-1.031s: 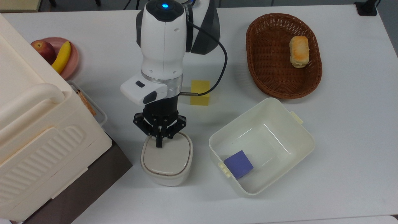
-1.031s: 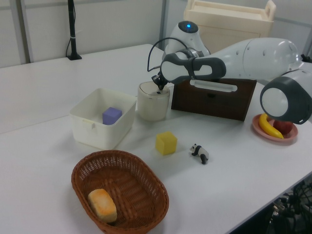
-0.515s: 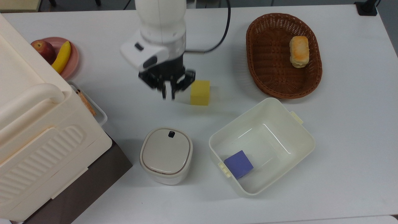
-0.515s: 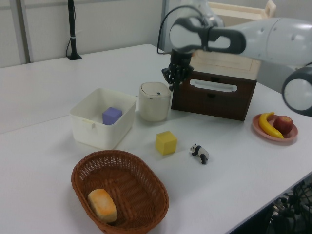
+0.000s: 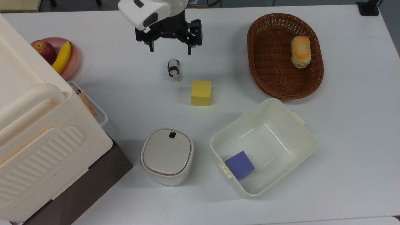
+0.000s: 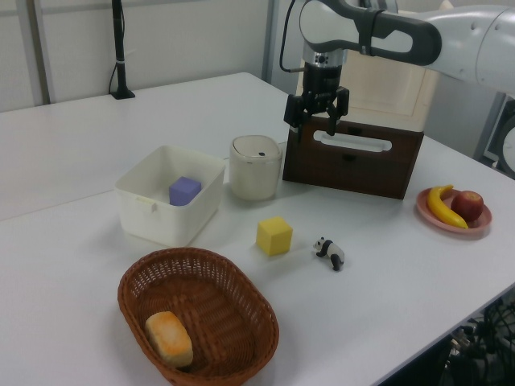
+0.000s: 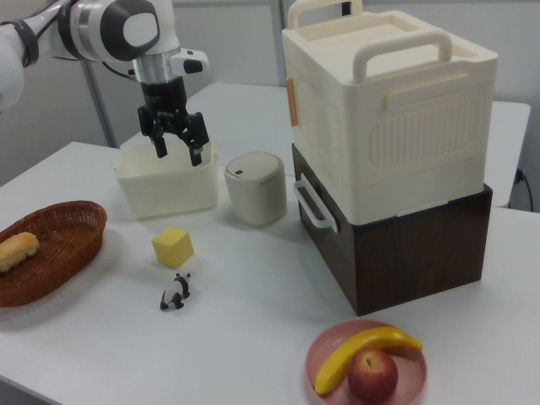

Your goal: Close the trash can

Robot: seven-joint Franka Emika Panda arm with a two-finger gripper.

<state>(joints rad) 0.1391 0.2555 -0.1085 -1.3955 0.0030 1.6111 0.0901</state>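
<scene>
The trash can (image 5: 167,156) is a small cream bin standing near the table's front in the top view. Its beige lid lies flat on the rim, with the black button (image 5: 172,134) showing on top. It also appears in the left view (image 6: 256,166) and the right view (image 7: 256,190). My gripper (image 5: 170,50) hangs open and empty, high above the table, far from the trash can toward the top view's top. In the left view my gripper (image 6: 311,129) is up in front of the brown box. In the right view my gripper (image 7: 178,153) hovers above the cream tub.
A toy panda (image 5: 173,68) and a yellow cube (image 5: 201,92) lie between gripper and bin. A cream tub (image 5: 309,137) holding a purple cube (image 5: 240,164) stands beside the bin. A wicker basket (image 5: 256,62) holds bread (image 5: 300,51). A fruit plate (image 5: 73,59) and a big cream box (image 5: 37,131) stand at the top view's left.
My gripper lifted off the trash can's lid, rose and moved away toward the top view's top, then opened. The lid now sits flat with its button uncovered.
</scene>
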